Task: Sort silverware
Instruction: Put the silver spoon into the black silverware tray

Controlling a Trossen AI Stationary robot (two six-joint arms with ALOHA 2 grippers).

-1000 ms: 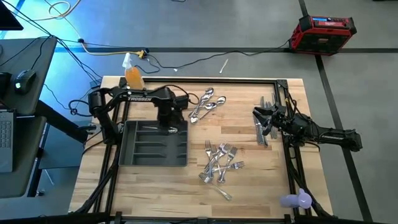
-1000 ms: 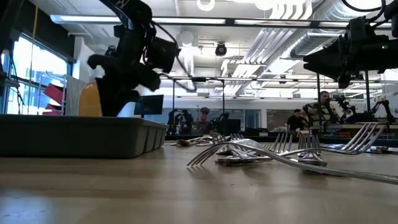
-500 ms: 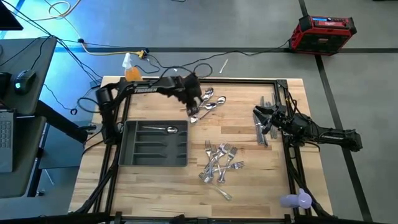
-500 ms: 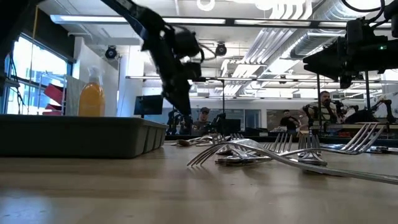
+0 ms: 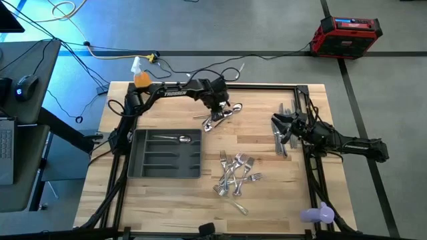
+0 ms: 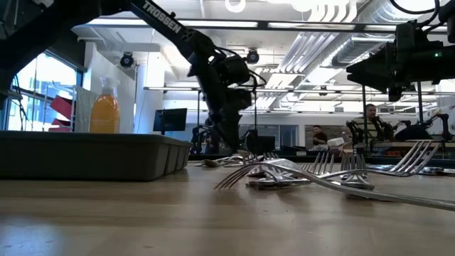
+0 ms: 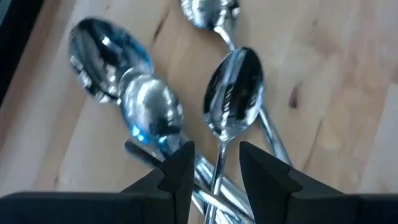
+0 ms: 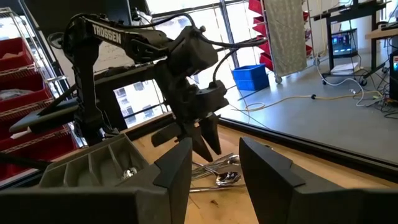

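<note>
High view: left gripper (image 5: 219,107) reaches down, jaws parted and empty, over the spoons (image 5: 223,113).

1. Spoons (image 7: 233,93): polished metal, mirror-glossy, smooth bowls showing reflections.
2. Forks (image 5: 235,175): shiny silver metal, thin, smooth.
3. Table (image 5: 160,200): light wood planks, visible grain, matt.
4. Tray (image 5: 163,166): dark grey plastic, dull finish.
5. Left gripper (image 7: 211,163) fingers: black, matt, look plastic.
6. Bottle (image 5: 141,75): translucent orange plastic.
</note>
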